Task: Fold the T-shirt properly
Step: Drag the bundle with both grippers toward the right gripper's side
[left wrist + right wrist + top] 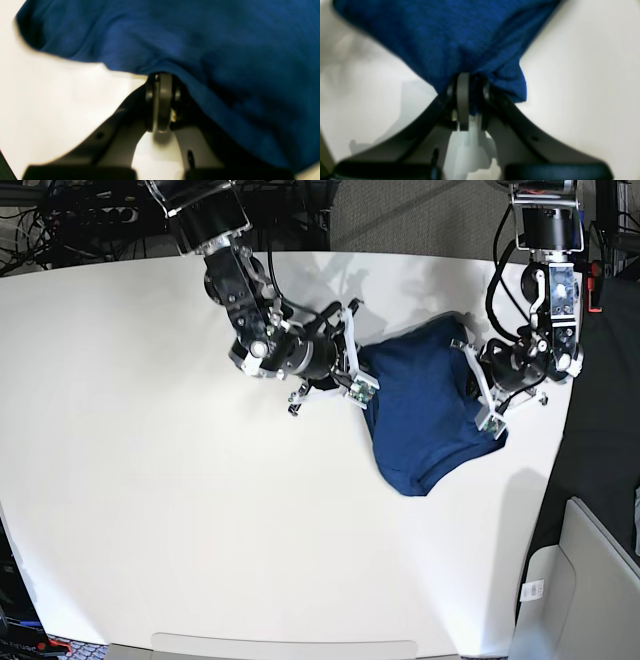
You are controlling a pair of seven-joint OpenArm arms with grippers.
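Note:
The T-shirt (425,410) is dark navy-blue and hangs bunched between my two grippers above the white table (150,460). My left gripper (483,395) is on the right of the base view and is shut on one edge of the shirt. In the left wrist view its fingers (162,100) pinch the hem, and the fabric (200,37) fills the top and right. My right gripper (358,375) is shut on the opposite edge. In the right wrist view its fingers (463,100) clamp bunched cloth (460,37). A lower fold (410,480) droops onto the table.
The table's far edge (400,252) runs behind both arms, with cables and dark equipment (70,210) beyond it. A grey bin or panel (590,580) stands off the table at lower right. The right table edge (555,470) lies close to my left arm.

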